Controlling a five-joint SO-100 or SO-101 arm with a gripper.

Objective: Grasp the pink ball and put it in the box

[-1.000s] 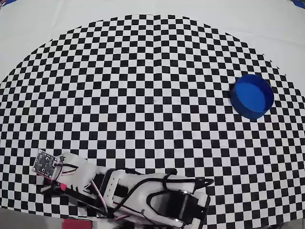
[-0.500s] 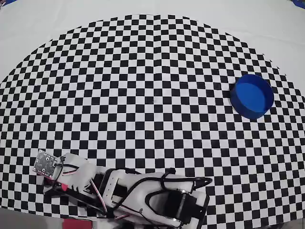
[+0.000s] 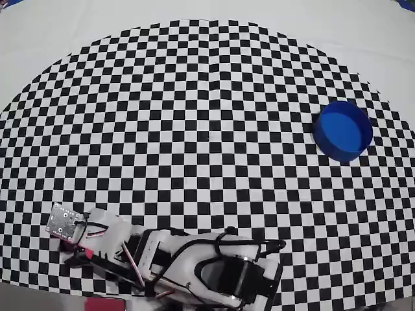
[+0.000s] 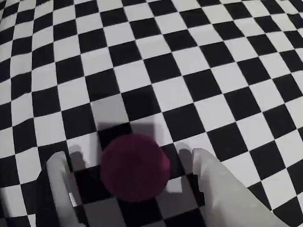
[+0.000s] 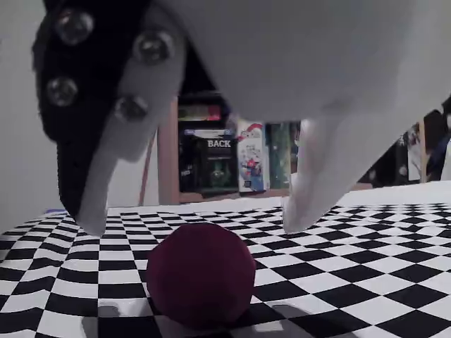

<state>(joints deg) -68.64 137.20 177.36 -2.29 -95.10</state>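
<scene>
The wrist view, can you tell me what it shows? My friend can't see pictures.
A small pink ball sits on a black-and-white checkered cloth, right between the two white fingers of the open end effector. The fingers stand on either side of the ball with gaps showing, so they are not squeezing it.

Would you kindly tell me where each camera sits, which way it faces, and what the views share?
Overhead view: above, facing down on the checkered mat and box; the arm lies along the bottom edge.
Wrist view: on the arm, facing down at the pink ball between the tool's fingers.
Fixed view: at mat level, facing the ball under the open tool.
Wrist and fixed views share the ball.
</scene>
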